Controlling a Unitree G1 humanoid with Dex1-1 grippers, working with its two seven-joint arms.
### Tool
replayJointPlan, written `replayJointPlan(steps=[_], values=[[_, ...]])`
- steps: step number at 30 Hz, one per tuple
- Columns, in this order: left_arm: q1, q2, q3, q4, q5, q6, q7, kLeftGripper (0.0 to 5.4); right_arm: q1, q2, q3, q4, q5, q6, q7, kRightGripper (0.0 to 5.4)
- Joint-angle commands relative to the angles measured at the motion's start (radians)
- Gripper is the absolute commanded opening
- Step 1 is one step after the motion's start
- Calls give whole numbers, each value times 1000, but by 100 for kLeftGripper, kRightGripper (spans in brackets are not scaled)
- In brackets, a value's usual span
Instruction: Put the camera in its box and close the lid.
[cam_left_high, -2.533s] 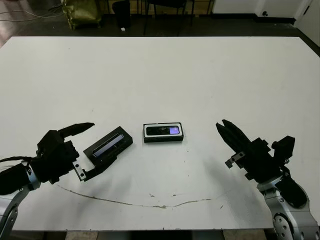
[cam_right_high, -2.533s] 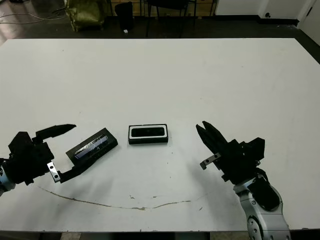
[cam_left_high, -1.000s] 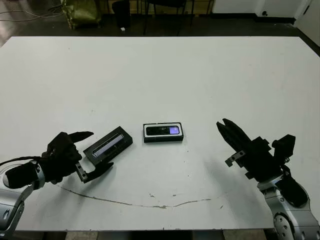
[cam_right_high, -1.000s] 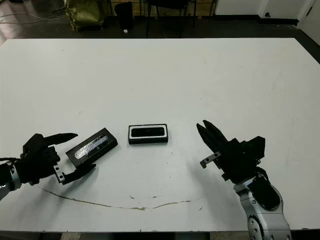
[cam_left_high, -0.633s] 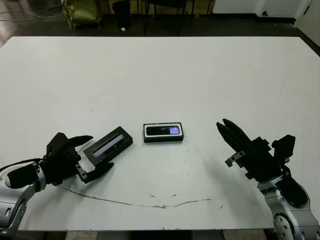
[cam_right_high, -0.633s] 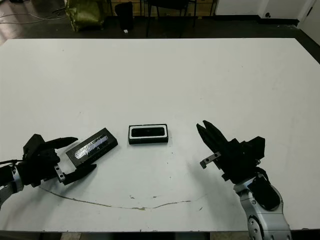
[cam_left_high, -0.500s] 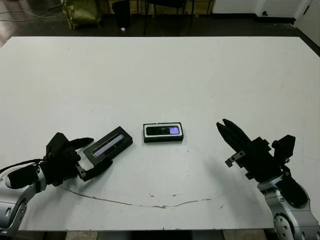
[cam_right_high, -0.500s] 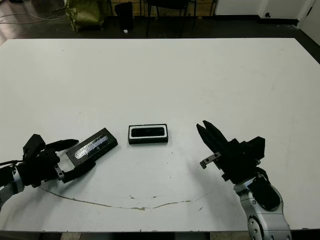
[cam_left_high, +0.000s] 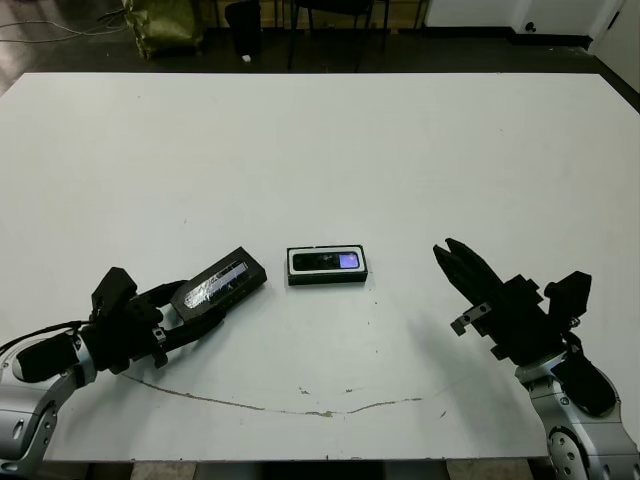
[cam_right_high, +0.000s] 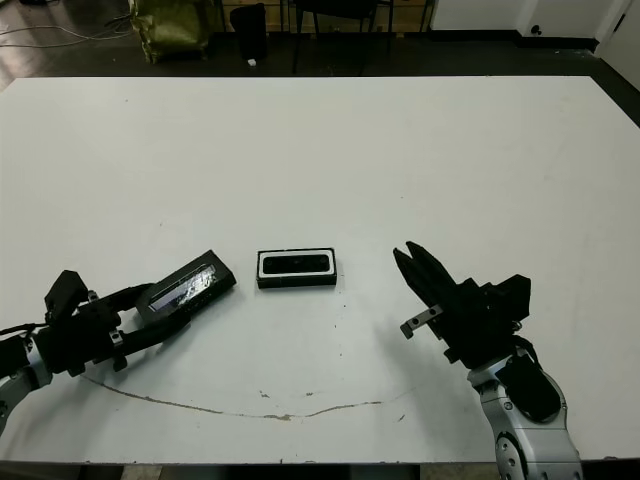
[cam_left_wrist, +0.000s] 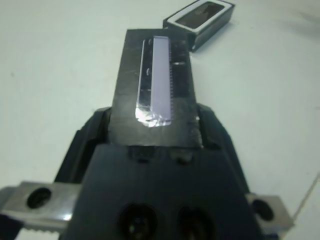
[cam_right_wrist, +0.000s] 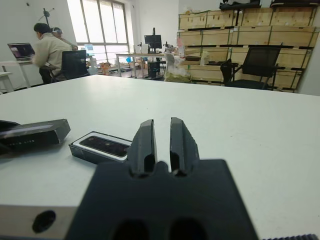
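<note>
The box (cam_left_high: 327, 266) lies mid-table, a black tray with a white lining. Inside it rests the camera (cam_left_high: 330, 261), its small purple screen facing up. To the left, the lid (cam_left_high: 222, 281) lies at a slant, its glossy strip facing up. My left gripper (cam_left_high: 188, 306) is shut on the lid's near end, one finger (cam_left_wrist: 98, 126) on each long side. In the left wrist view the lid (cam_left_wrist: 159, 85) points toward the box (cam_left_wrist: 201, 17). My right gripper (cam_left_high: 443, 251) hovers to the right of the box, shut and holding nothing, fingers (cam_right_wrist: 144, 140) pointing to the far left, past the box (cam_right_wrist: 102, 146).
A thin brown scratch (cam_left_high: 300, 405) runs across the white table (cam_left_high: 330, 150) near its front edge. Chairs and a green bag (cam_left_high: 160, 22) stand beyond the far edge. A seated person (cam_right_wrist: 47, 50) shows far off in the right wrist view.
My left gripper has moved in from the lid's left and shut on its near end. The lid has turned slightly. The box, the camera and my right arm have not moved.
</note>
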Motion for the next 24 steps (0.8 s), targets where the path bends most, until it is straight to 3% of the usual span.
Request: replayJointPlan(steps=[1, 8, 11, 17, 24], values=[[-39, 48, 42, -42, -25, 49, -6, 237, 11, -3, -1, 18, 6, 13, 1, 0], [-182, 107, 113, -103, -73, 185, 40, 237, 13, -13, 3, 2, -5, 35, -13, 0], [-298, 111, 93, 11, -63, 132, -23, 237, 16, -9, 4, -4, -4, 39, -18, 0], [-549, 115, -32, 271, 20, 68, -173, 237, 27, -12, 10, -34, -9, 74, -42, 0], [-749, 30, -178, 527, 145, -39, -277, 237, 28, -10, 11, -30, -10, 62, -38, 0]])
